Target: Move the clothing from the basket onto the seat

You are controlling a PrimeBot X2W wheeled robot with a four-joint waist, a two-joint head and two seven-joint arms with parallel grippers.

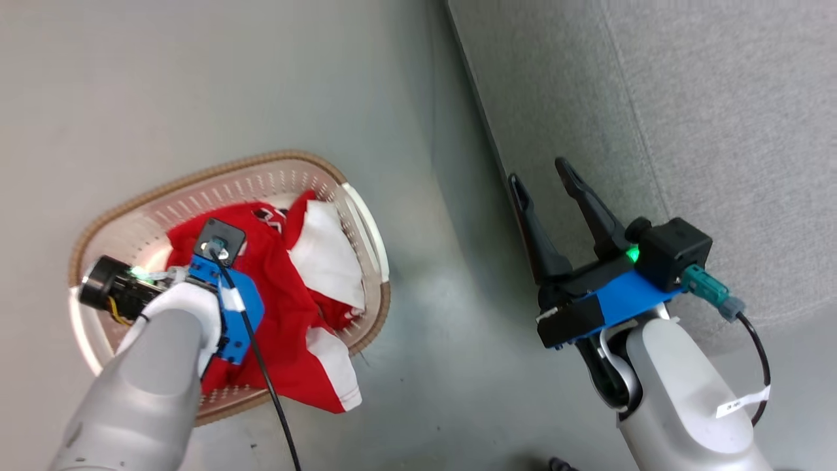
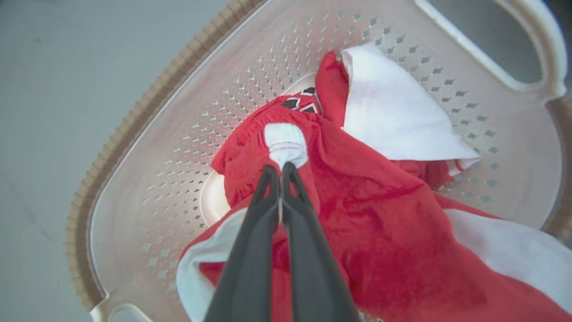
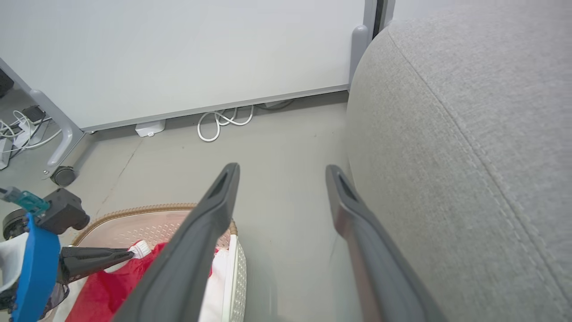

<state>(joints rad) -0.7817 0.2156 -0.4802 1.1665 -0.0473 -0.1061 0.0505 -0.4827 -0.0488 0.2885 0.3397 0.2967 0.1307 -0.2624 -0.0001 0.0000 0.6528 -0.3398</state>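
Left arm [image 1: 150,379] down, jaws tight on clothing [image 1: 288,307]

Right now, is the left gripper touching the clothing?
Touching. The left wrist view shows the left gripper closed on a white band of the red clothing, with fabric bunched at its fingertips.

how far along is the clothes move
Barely started. Done: nothing; the clothing lies in the basket, one end draped over its rim. In hand: the left gripper is shut on a white part of it. Left: lift it across to the seat, beside which the right gripper hangs open.
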